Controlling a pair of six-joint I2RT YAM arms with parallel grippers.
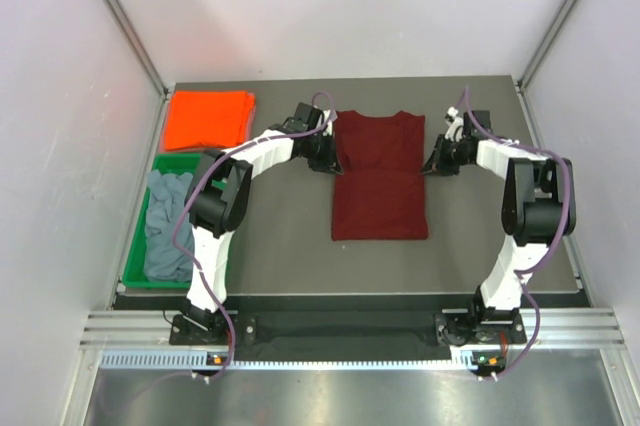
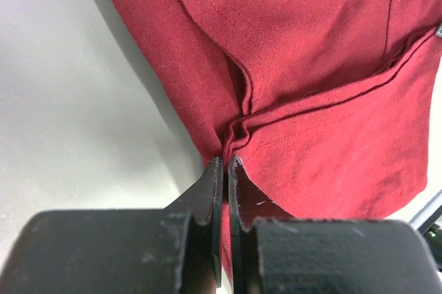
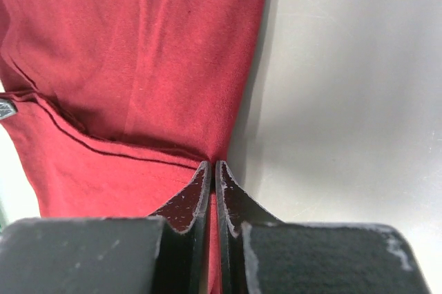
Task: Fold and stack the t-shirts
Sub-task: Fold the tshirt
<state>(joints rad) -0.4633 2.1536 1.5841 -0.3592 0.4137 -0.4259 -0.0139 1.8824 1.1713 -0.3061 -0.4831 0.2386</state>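
Observation:
The dark maroon t-shirt [image 1: 379, 178] lies on the table's middle, sleeves folded in and its lower part folded up over the body. My left gripper [image 1: 325, 161] is shut on its left edge at the fold, as the left wrist view [image 2: 226, 161] shows with the maroon cloth [image 2: 311, 66] pinched between the fingers. My right gripper [image 1: 432, 166] is shut on the right edge, seen in the right wrist view [image 3: 212, 165] with the maroon cloth [image 3: 138, 52]. The orange t-shirt [image 1: 207, 118] lies folded at the far left. The grey-blue t-shirt [image 1: 168, 224] is crumpled in the tray.
A green plastic tray [image 1: 134, 264] stands at the left edge of the table, holding the grey-blue shirt. White walls and metal frame posts [image 1: 120, 21] close in the table at the back and sides.

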